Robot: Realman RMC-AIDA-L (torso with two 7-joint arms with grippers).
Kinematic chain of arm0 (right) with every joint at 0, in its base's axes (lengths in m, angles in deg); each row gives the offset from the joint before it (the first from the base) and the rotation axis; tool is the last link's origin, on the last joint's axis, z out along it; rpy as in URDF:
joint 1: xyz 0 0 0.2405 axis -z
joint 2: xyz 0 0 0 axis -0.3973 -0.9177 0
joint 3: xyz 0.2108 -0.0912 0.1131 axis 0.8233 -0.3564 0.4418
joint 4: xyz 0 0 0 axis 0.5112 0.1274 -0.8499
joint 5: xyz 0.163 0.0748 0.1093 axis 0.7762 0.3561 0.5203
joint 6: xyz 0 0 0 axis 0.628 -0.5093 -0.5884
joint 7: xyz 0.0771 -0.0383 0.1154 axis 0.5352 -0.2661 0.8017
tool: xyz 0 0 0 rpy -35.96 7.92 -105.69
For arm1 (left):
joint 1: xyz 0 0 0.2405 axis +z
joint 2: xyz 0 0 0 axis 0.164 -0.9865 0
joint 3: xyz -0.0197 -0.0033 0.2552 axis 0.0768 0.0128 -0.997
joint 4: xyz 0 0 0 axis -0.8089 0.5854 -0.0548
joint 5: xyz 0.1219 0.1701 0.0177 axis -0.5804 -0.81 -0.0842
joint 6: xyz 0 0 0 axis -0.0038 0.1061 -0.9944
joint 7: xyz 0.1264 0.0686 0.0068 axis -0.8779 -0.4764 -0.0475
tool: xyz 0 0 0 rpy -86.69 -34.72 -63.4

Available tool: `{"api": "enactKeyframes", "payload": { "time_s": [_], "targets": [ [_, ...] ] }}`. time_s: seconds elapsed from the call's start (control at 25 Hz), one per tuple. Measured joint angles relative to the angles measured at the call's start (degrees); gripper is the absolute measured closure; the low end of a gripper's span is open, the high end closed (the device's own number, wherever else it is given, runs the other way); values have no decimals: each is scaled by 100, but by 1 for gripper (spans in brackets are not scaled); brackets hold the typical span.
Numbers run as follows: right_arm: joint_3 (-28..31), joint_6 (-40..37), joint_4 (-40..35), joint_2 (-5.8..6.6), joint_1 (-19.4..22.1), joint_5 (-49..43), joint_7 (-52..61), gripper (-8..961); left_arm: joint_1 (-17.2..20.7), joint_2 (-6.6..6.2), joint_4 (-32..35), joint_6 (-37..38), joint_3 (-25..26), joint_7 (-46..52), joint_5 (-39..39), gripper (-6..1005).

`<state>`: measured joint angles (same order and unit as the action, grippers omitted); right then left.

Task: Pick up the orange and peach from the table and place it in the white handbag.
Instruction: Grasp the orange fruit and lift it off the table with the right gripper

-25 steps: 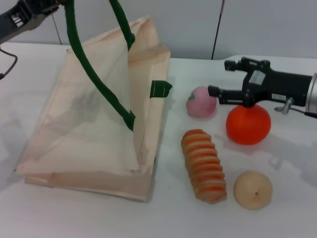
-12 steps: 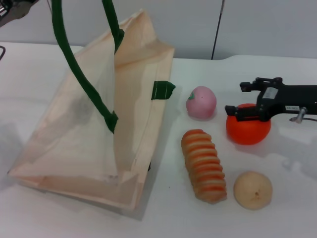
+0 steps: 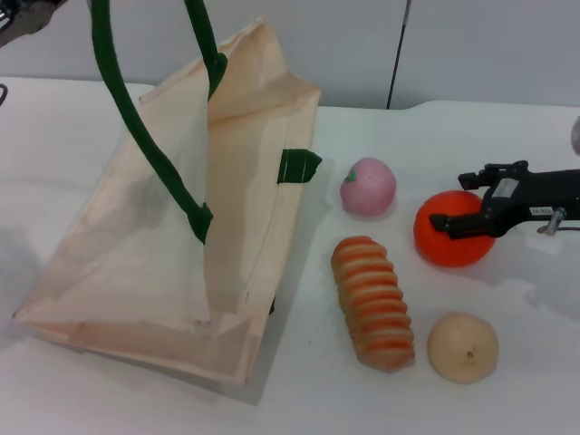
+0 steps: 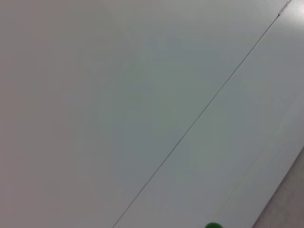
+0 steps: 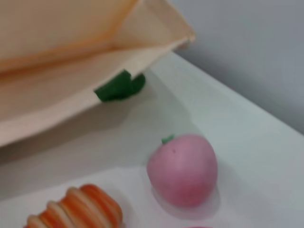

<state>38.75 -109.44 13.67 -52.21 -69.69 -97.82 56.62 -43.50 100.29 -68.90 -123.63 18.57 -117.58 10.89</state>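
The orange [image 3: 449, 243] sits on the white table at the right. My right gripper [image 3: 460, 201] is open, reaching in from the right with its fingertips over the orange's upper right side. The pink peach [image 3: 368, 187] lies left of the orange and is untouched; it also shows in the right wrist view [image 5: 183, 168]. The white handbag [image 3: 154, 227] stands propped open on the left, its green handles [image 3: 136, 118] pulled up out of the picture. My left gripper [image 3: 16, 14] barely shows at the top left corner.
An orange-striped bread roll [image 3: 372, 302] lies in front of the peach, and a pale beige ball [image 3: 462, 346] sits to its right. The bag's green side tab [image 3: 297, 165] points toward the peach. A grey wall runs behind the table.
My right gripper has come down and slightly to the right, from above the orange to low over its upper right side. The bag's handles rose and the bag shifted left.
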Motion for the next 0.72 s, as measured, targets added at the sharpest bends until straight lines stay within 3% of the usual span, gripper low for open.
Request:
{"api": "enactKeyframes", "payload": {
  "time_s": [0.72],
  "targets": [
    [-149,141,351,-9,-237,-683,401,100,6,18,7,29,73,-16,12,881]
  ]
}}
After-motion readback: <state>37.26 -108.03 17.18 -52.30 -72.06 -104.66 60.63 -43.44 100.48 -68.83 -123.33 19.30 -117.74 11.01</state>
